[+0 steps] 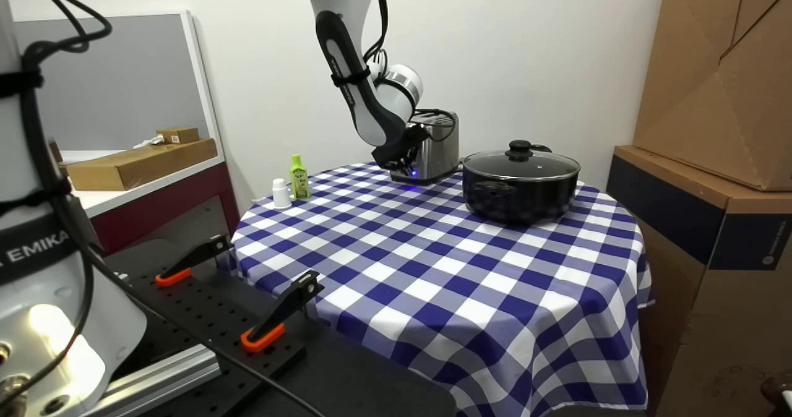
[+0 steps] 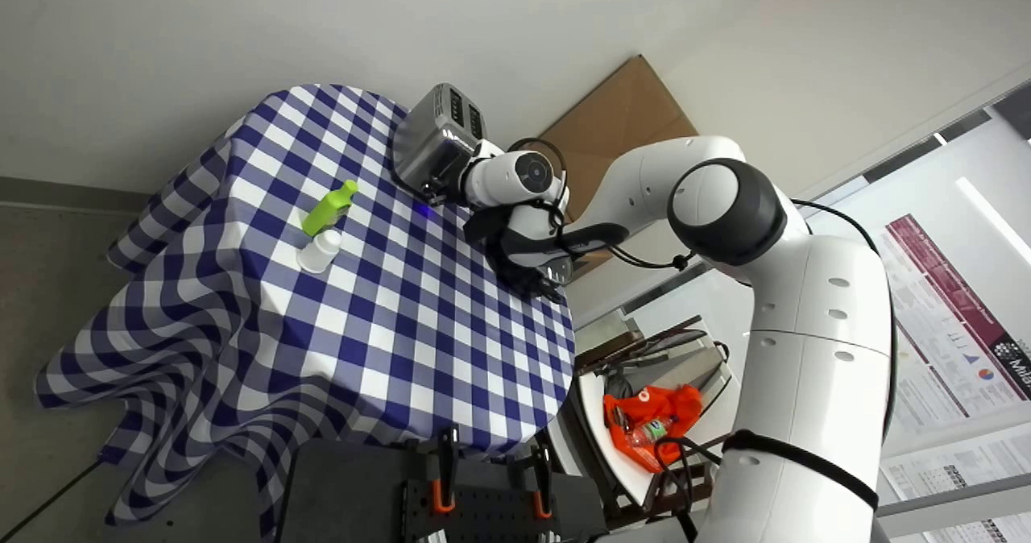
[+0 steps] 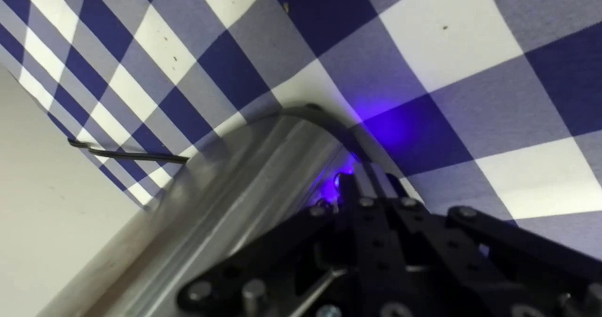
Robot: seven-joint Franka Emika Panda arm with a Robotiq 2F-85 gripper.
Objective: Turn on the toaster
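Note:
The shiny silver toaster stands at the far side of the round table, by the wall, in both exterior views (image 1: 440, 151) (image 2: 425, 142). It also fills the lower left of the wrist view (image 3: 225, 199). My gripper (image 1: 406, 168) is low against the toaster's end, near its base; it also shows in an exterior view (image 2: 433, 196). In the wrist view its fingertips (image 3: 376, 180) are together, with nothing seen between them. A blue-violet glow shows beside the fingertips on the toaster and on the cloth. The lever and buttons are hidden behind the gripper, and contact cannot be told.
A black lidded pot (image 1: 520, 191) stands beside the toaster. A green bottle (image 1: 299, 179) and a white shaker (image 1: 281, 194) stand on the checked tablecloth (image 1: 396, 250). Cardboard boxes (image 1: 711, 95) stand beyond the pot. Black clamps (image 1: 281, 309) sit at the table's robot side.

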